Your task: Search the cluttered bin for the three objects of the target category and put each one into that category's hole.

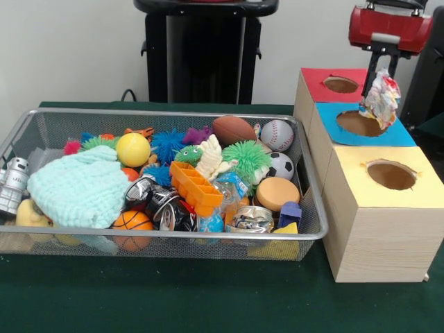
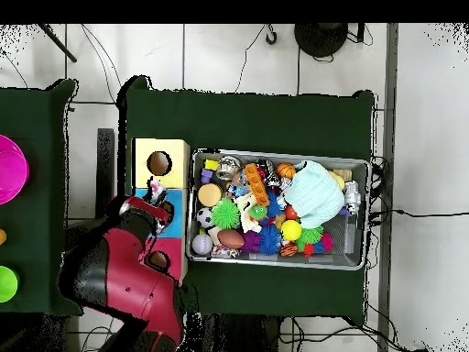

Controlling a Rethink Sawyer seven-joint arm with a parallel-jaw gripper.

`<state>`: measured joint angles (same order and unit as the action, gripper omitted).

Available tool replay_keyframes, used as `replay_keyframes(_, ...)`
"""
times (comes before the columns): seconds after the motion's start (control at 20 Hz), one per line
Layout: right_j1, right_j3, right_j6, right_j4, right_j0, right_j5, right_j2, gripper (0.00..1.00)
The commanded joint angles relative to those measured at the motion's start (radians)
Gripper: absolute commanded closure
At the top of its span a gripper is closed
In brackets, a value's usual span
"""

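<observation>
My gripper [image 1: 380, 78] is shut on the white polka-dot cloth [image 1: 381, 100], which hangs bunched over the blue-faced hole [image 1: 357, 123]. The overhead view shows the gripper [image 2: 156, 196] and cloth [image 2: 156, 190] above the boxes too. The yellow-faced hole [image 1: 392, 174] is in the nearest wooden box, in front of the cloth; it also shows in the overhead view [image 2: 158, 163]. The mint-green knit cloth [image 1: 82, 187] lies on the clutter at the left of the wire bin [image 1: 173, 114]. I cannot make out the cream knit cloth.
The red-faced hole [image 1: 340, 84] is in the farthest box. The bin holds balls, spiky toys, crushed cans [image 1: 170, 208], an orange tray [image 1: 196, 187] and a silver robot toy [image 1: 12, 182]. Green cloth covers the table.
</observation>
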<state>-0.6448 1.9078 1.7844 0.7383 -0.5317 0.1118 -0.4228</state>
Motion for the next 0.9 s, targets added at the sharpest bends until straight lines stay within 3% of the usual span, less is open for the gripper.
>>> replay_keyframes(0.05, 0.057, -0.056, 0.248, 0.075, 0.048, -0.134, 0.045, 1.0)
replay_keyframes(0.5, 0.11, -0.112, 0.258, 0.106, 0.06, -0.093, 0.082, 1.0)
replay_keyframes(0.9, 0.17, -0.187, 0.253, 0.16, 0.03, -0.123, 0.042, 1.0)
